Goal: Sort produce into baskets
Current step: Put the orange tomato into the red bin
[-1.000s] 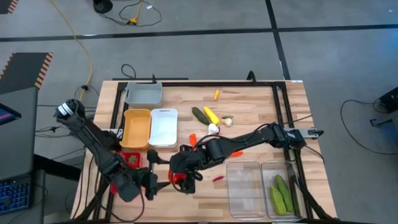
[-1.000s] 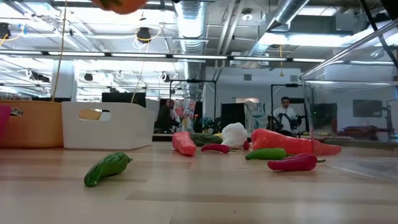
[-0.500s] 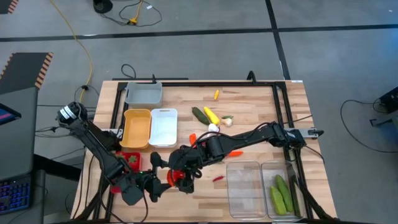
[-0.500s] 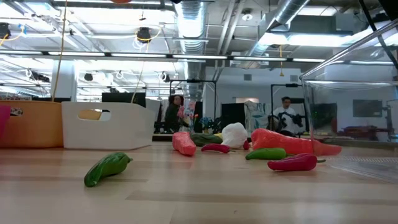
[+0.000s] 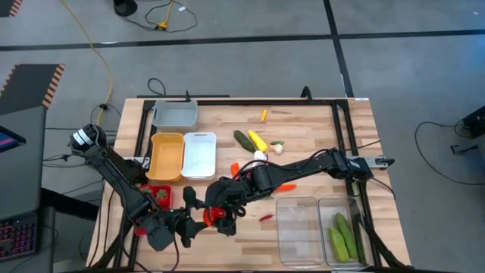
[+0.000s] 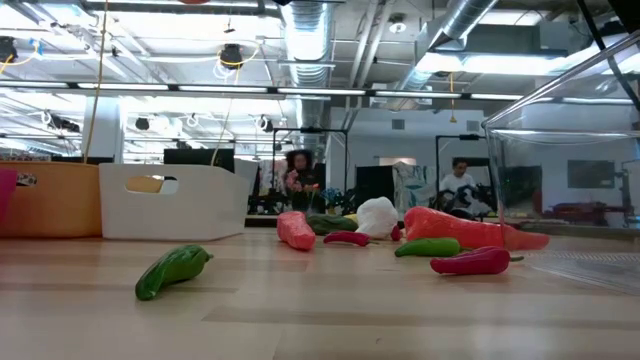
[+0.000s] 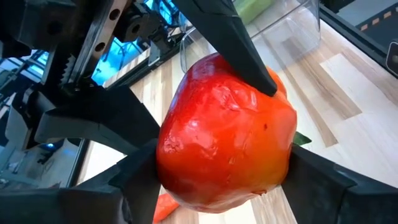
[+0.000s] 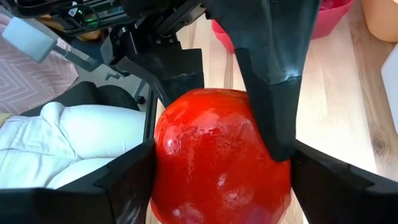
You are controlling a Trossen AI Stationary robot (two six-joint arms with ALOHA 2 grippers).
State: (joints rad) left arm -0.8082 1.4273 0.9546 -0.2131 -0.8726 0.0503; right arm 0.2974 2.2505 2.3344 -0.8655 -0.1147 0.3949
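Observation:
A shiny red pepper (image 5: 211, 218) is held up between both grippers near the table's front left; it fills the left wrist view (image 7: 224, 130) and the right wrist view (image 8: 217, 155). My left gripper (image 5: 195, 221) comes at it from the left and is shut on it. My right gripper (image 5: 220, 214) comes from the right and is shut on it too. The red basket (image 5: 160, 195) stands just left of them. The yellow basket (image 5: 167, 156), white basket (image 5: 199, 155) and grey basket (image 5: 175, 114) stand behind it. My left gripper pinches the red pepper between its two fingers (image 7: 134, 177), by two opposite sides (image 7: 171, 158). It comes about level from the table's left. The pepper is lifted clear of the table. My right gripper pinches the same pepper between its two fingers (image 8: 127, 180), by two other sides (image 8: 165, 155), coming from the table's right. In the left wrist view one of its fingers (image 7: 233, 46) lies on the pepper crosswise to the left fingers.
Two clear baskets (image 5: 297, 228) stand at the front right, the right one (image 5: 345, 235) holding green cucumbers. Loose produce lies mid-table: a cucumber (image 5: 244, 139), a yellow piece (image 5: 258, 139), garlic (image 5: 260, 157), a red chili (image 5: 266, 218). A green piece (image 6: 172, 270) lies near the low camera.
My left gripper has gone up to the red pepper in my right gripper. The pepper has gone slightly left and up, out of the top of the low view.

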